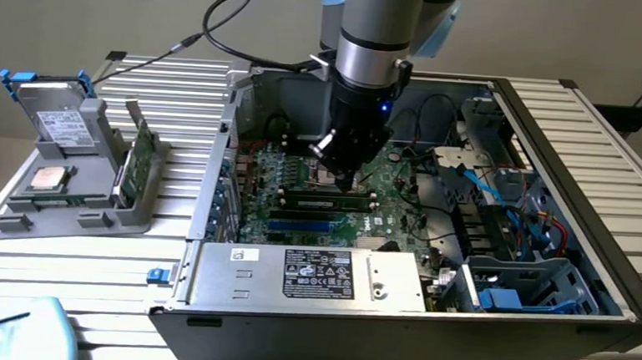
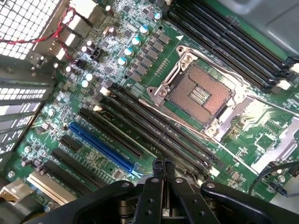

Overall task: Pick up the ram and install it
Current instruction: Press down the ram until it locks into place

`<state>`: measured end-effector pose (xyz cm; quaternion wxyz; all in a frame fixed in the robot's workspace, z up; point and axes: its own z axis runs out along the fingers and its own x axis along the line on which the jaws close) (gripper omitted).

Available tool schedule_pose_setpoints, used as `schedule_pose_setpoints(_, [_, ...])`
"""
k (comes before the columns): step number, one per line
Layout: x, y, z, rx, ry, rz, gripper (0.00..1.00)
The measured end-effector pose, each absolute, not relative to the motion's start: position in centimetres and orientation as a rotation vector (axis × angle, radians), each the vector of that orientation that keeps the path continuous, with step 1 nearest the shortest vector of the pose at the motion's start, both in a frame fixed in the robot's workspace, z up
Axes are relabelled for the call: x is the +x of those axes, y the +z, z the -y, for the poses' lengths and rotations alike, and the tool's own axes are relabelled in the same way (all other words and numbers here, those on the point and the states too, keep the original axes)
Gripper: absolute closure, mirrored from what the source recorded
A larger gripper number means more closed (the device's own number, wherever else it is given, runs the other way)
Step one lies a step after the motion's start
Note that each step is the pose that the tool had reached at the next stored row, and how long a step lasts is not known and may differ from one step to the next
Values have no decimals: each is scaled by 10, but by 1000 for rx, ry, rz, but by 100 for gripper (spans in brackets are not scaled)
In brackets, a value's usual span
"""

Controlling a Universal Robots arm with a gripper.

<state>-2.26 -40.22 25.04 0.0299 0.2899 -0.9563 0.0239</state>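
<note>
The ram [image 1: 325, 202] is a long dark stick with black chips. It lies level in a motherboard slot inside the open computer case [image 1: 584, 246], with white latches at both ends. My gripper [image 1: 346, 180] hangs from the arm just behind and above the stick's middle, tips pointing down at it. In the wrist view the gripper [image 2: 163, 167] is shut, its two dark fingers pressed together with nothing between them. The tips sit over the row of long black memory slots [image 2: 154, 128]. I cannot tell whether they touch the board.
An empty processor socket [image 2: 201, 93] and a blue slot [image 2: 100, 147] flank the memory slots. The power supply [image 1: 309, 275] fills the case's front, and cables and drive cages [image 1: 518, 242] its right in the exterior view. At that view's left, a grey holder [image 1: 63, 206] carries a drive, a silver chip [image 1: 47, 178] and a green board [image 1: 138, 165].
</note>
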Motion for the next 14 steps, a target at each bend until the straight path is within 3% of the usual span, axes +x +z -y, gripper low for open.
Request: schedule_pose_setpoints(14, [-23,250,402,628,64,3009,89])
